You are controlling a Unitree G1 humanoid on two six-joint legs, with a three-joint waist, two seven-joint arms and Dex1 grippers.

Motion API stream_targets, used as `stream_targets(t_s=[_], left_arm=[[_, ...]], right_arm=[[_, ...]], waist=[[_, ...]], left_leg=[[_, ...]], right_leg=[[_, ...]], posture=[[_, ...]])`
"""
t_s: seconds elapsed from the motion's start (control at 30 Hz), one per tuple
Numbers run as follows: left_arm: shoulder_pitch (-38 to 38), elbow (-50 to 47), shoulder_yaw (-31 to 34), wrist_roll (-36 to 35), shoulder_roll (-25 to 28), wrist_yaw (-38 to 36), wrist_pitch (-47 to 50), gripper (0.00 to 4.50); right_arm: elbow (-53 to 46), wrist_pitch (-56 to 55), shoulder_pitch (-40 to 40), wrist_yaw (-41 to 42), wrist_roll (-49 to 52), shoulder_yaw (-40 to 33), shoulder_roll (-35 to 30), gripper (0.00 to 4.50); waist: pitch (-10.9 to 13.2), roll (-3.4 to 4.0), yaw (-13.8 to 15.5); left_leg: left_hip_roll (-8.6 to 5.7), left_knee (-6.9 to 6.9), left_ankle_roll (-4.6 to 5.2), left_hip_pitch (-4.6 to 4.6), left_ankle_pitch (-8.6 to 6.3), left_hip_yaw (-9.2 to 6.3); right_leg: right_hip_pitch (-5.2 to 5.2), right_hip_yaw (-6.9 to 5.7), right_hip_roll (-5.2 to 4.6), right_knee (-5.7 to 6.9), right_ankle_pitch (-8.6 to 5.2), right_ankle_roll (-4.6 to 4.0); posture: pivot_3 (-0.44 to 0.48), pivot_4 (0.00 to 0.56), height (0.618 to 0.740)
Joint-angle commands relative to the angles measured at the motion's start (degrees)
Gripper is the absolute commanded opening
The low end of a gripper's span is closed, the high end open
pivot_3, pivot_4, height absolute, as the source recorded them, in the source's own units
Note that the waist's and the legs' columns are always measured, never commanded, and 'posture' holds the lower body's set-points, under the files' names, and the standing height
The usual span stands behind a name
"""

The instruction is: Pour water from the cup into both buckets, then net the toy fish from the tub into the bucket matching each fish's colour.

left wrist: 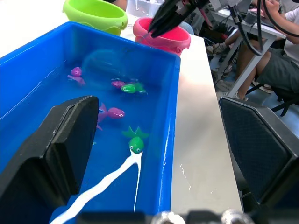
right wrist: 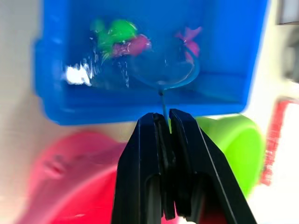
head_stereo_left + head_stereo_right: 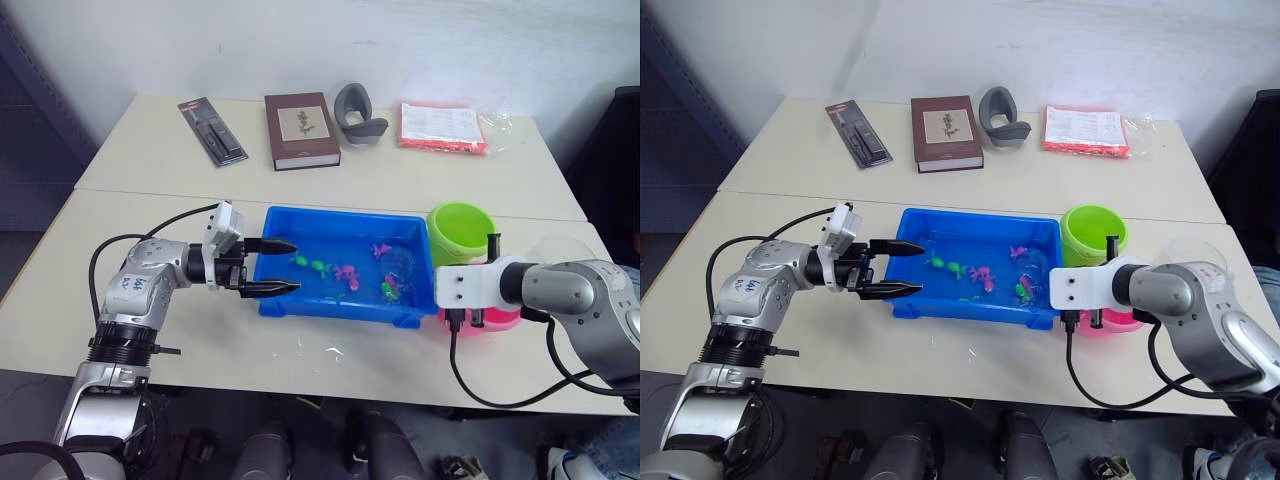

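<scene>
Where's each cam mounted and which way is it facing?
Head stereo pair: looks forward and down at the table; both arms, tub, left hand.
Left wrist: looks along the open left hand into the tub, fish, toward both buckets.
Right wrist: looks past the right hand, shut on the net.
Shared: tub, green bucket, pink bucket.

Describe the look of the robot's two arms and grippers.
Both arms are silver-grey metal with rounded joint housings and a white wrist block. A black cable loops from each wrist along the arm. The left gripper and right gripper have black, pointed jaws. The left forearm carries small blue markings and a black ribbed ring.
</scene>
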Motion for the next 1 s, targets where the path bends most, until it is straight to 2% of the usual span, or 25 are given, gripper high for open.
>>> stream_targets(t_s=[0.03,0.27,0.37,0.53,0.8,1.0], left_arm=[[-0.39,-2.53,0.24,-0.87,-0.05,-0.11,0.05,4.44],[0.47,-3.79,0.42,-1.11,-0.18,0.48,0.72,4.44],[0.72,-4.09,0.54,-1.2,-0.09,0.51,0.93,4.44],[1.08,-4.08,0.64,-1.15,-0.07,0.36,0.72,4.44],[1.93,-4.38,0.57,-1.01,-0.32,0.26,-0.3,4.44],[1.71,-3.91,0.22,-0.8,-0.87,0.25,-0.91,4.44]], right_arm=[[-1.72,3.9,-0.45,3.85,1.68,-0.75,-0.34,0.0],[-1.97,10.17,-0.61,2.5,4.39,-4.12,2.38,0.0],[-1.92,11.32,-0.8,3.66,5.64,-6.0,0.61,0.0],[1.74,2.3,-3.39,3.09,1.69,-4.77,-3.5,0.0],[2.4,-5.39,-7.43,3.88,-2.51,1.0,-1.09,0.0],[5.31,-15.59,-8.11,5.82,-5.67,2.46,-2.89,0.0]], waist=[[0.0,0.0,-0.04],[0.0,0.0,-0.08],[0.0,0.01,-0.07],[0.02,0.04,-0.02],[0.02,0.04,-0.22],[0.03,0.05,-0.3]], left_leg=[[0.0,0.01,0.01,0.0,0.0,0.0],[0.01,0.03,0.01,0.01,0.0,0.01],[0.0,0.03,0.0,0.01,0.0,0.02],[-0.08,0.04,0.03,0.01,-0.01,0.01],[-0.11,0.05,0.05,-0.01,-0.01,0.06],[-0.08,0.04,0.04,0.01,-0.01,0.1]], right_leg=[[0.0,0.0,0.0,0.0,0.01,0.01],[0.0,0.02,-0.05,0.0,0.02,0.04],[0.0,0.02,-0.05,0.0,0.03,0.04],[0.0,0.01,-0.05,-0.01,0.03,0.06],[0.0,0.01,-0.05,-0.04,0.08,0.15],[-0.01,0.0,-0.02,-0.04,0.09,0.16]], posture=[[0.0,0.15,0.74],[0.0,0.15,0.74],[0.0,0.15,0.74],[0.0,0.15,0.74],[0.0,0.15,0.74],[0.0,0.15,0.74]])
